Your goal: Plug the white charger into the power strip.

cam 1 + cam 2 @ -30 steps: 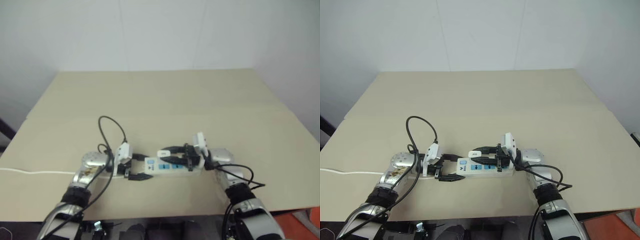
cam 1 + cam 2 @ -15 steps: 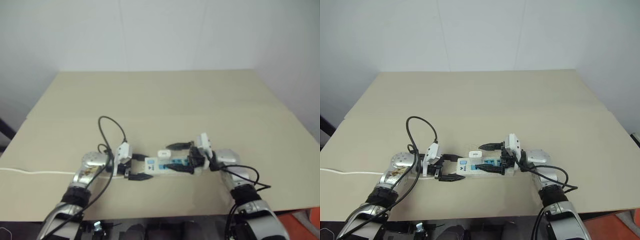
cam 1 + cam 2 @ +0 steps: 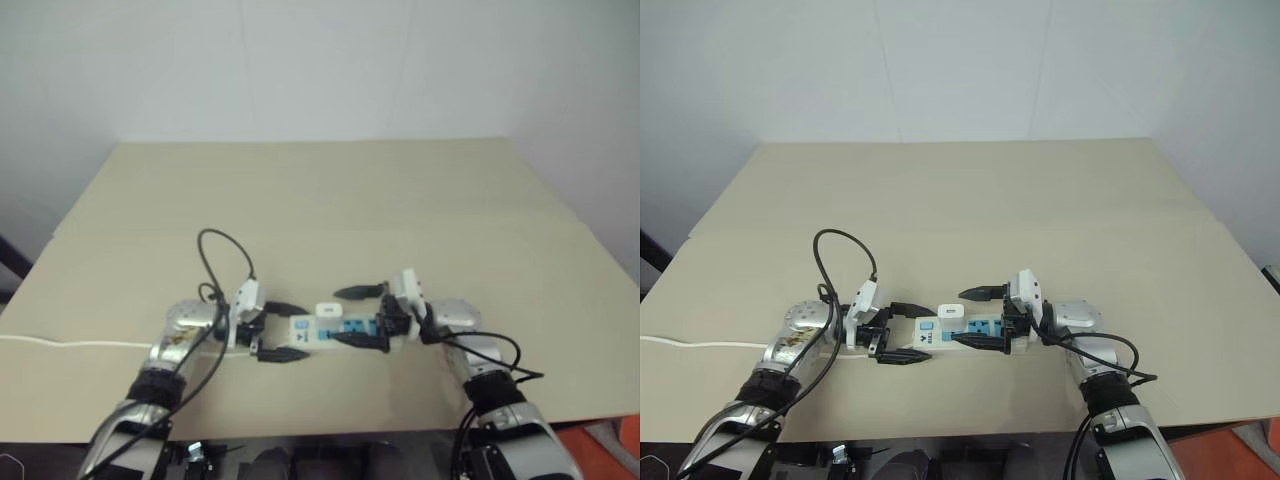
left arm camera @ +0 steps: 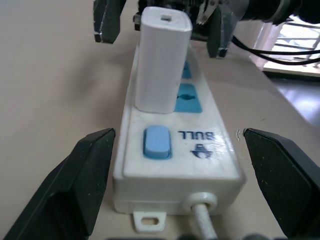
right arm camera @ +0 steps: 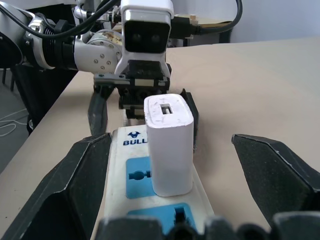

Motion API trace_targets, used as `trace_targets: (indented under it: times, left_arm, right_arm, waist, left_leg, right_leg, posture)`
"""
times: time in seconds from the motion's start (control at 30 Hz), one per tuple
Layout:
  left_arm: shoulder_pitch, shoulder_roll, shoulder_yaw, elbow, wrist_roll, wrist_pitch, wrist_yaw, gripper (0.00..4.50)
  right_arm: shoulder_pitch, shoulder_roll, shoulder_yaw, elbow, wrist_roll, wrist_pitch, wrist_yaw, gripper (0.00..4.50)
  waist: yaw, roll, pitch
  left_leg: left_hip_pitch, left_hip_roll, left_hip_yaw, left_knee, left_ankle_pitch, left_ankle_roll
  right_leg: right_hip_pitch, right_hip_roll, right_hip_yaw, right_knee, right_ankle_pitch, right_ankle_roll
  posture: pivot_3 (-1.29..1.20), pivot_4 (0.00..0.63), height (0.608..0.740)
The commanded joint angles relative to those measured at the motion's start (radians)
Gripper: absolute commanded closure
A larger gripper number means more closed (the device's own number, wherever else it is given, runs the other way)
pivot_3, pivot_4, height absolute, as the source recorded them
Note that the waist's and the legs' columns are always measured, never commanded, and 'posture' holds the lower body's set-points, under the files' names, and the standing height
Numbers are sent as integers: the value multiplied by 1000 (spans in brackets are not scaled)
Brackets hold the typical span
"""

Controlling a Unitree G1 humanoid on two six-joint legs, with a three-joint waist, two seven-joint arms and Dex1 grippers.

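Note:
The power strip (image 3: 345,330) lies flat near the table's front edge, between my two grippers. The white charger (image 4: 162,60) stands upright in the blue socket next to the strip's switch (image 4: 156,142). My left gripper (image 3: 283,331) is open around the strip's switch end, with a gap on each side between its fingers (image 4: 65,185) and the strip. My right gripper (image 3: 354,317) faces it from the other end, open, its fingers (image 5: 275,175) wide apart on either side of the charger (image 5: 169,145) and touching nothing.
The strip's white cord (image 3: 60,344) runs left along the beige table (image 3: 320,200) and off its edge. A black cable (image 3: 225,260) loops up from my left wrist. Open tabletop stretches behind the strip to the white wall.
My right gripper has let go of the charger and opened wide, leaving it standing in the socket. My left gripper's fingers have spread slightly off the strip's sides.

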Motion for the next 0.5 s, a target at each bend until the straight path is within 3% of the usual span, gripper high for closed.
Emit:
trace_targets:
  times: [0.03,0.2,0.5]
  left_arm:
    - [-6,28,79,-99,-87,74,14,32]
    - [52,102,161,-218,-211,226,-15,32]
    - [219,267,272,-176,-133,97,16,32]
  right_arm:
    - [40,-51,-31,-71,12,75,-19,0]
    - [65,-216,-88,-332,68,250,-43,0]
    - [236,-557,-314,-489,78,276,-8,0]
  waist:
    - [2,0,0]
    - [-1,2,1]
    - [0,2,4]
  left_leg:
    - [0,0,0,0,0,0]
    - [-7,1,0,0,0,0]
    - [-8,1,0,-1,0,0]
  right_leg:
    - [0,0,0,0,0,0]
    - [-6,0,0,0,0,0]
    - [-5,0,-1,-2,-1,-2]
  posture:
    - [0,150,740]
    - [0,150,740]
    - [0,150,740]
